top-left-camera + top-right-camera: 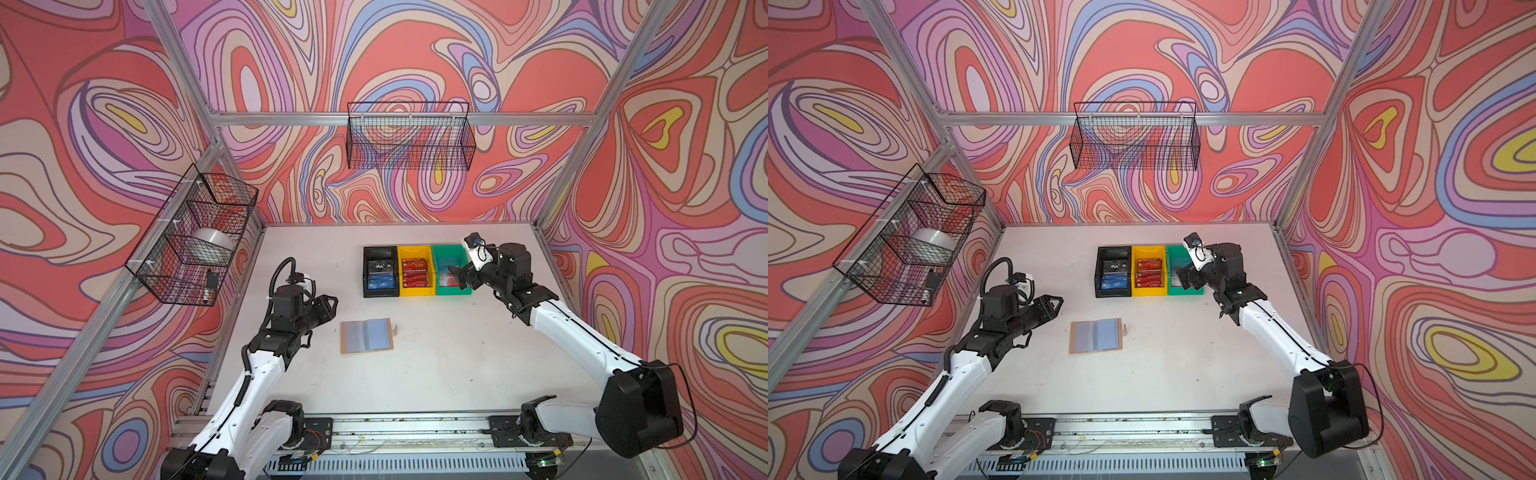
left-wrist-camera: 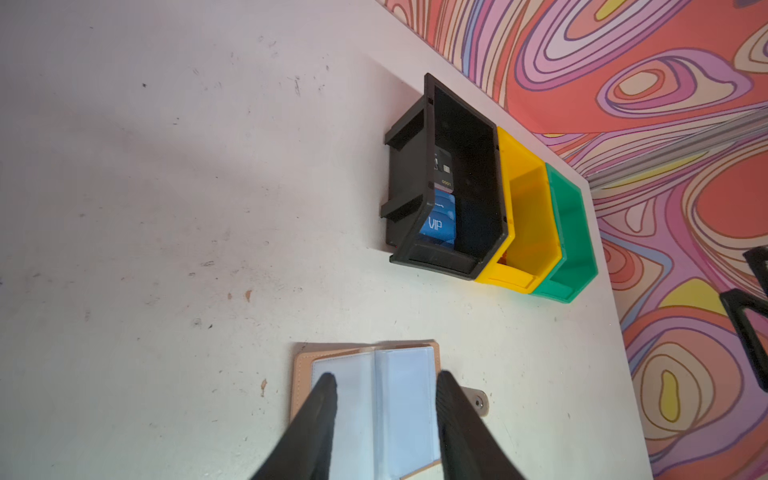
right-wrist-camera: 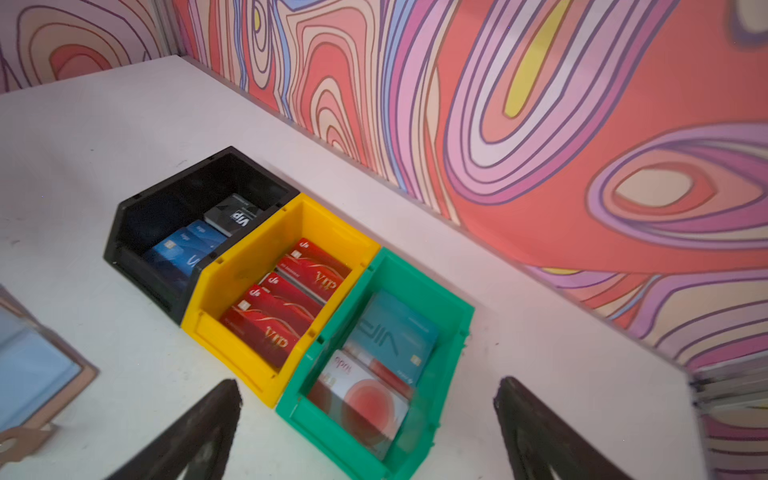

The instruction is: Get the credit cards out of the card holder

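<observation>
On the counter (image 1: 436, 374): card holder (image 1: 367, 336) lies open, sleeves seemingly empty.
Cards: blue cards (image 1: 379, 283) in black bin (image 1: 380, 294), red cards (image 1: 414, 272) in yellow bin (image 1: 417, 292), pale card (image 3: 361, 399) in green bin (image 3: 324, 432).
Left end effector (image 2: 386, 376): half open, empty, over card holder.
Right end effector (image 3: 369, 385): wide open, empty, over green bin.

Three bins on a white table (image 1: 436, 365), two wire baskets (image 1: 409, 137) on the walls.
The black bin (image 1: 380, 294), yellow bin (image 1: 417, 291) and green bin (image 1: 451, 291) stand touching in a row near the back; the left-wall basket (image 1: 166, 266) holds a silvery round object (image 1: 214, 245) (blurred behind mesh).
</observation>
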Action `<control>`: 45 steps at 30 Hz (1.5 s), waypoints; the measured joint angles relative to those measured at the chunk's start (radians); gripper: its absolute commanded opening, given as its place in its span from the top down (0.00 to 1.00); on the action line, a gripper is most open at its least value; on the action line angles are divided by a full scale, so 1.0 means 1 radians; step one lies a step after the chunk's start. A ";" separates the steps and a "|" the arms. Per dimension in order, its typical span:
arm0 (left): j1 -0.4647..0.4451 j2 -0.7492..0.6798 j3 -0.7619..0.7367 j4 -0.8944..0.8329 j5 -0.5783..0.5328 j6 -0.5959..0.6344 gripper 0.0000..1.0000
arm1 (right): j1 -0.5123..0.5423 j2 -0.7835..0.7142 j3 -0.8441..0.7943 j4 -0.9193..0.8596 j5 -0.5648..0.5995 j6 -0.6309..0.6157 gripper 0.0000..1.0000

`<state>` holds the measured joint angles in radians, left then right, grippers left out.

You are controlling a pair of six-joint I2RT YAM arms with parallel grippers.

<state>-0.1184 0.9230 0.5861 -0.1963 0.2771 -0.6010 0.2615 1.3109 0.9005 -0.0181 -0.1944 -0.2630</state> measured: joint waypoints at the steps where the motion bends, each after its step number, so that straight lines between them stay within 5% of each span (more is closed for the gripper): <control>1: 0.000 -0.001 0.000 -0.002 -0.016 0.006 0.44 | 0.000 0.004 -0.003 0.001 0.002 0.050 0.02; 9: 0.000 -0.071 -0.021 -0.011 -0.165 0.048 0.32 | -0.001 0.014 -0.088 0.084 0.093 0.262 0.02; 15: 0.001 -0.166 -0.073 0.031 -0.300 0.145 0.23 | -0.004 -0.022 -0.228 0.238 0.290 0.245 0.02; 23: 0.001 -0.298 -0.348 0.332 -0.449 0.317 0.03 | -0.048 0.058 -0.438 0.634 0.449 0.190 0.02; 30: 0.017 -0.155 -0.380 0.532 -0.499 0.441 0.00 | -0.089 0.294 -0.476 0.867 0.447 0.157 0.02; 35: 0.115 -0.024 -0.418 0.709 -0.467 0.481 0.00 | -0.114 0.324 -0.477 0.938 0.422 0.161 0.01; 45: 0.243 0.355 -0.444 1.080 -0.209 0.487 0.00 | -0.143 0.330 -0.440 0.927 0.414 0.192 0.01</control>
<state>0.1242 1.2781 0.1421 0.8833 0.0681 -0.1139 0.1181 1.6405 0.4603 0.9089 0.2192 -0.0715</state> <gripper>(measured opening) 0.998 0.985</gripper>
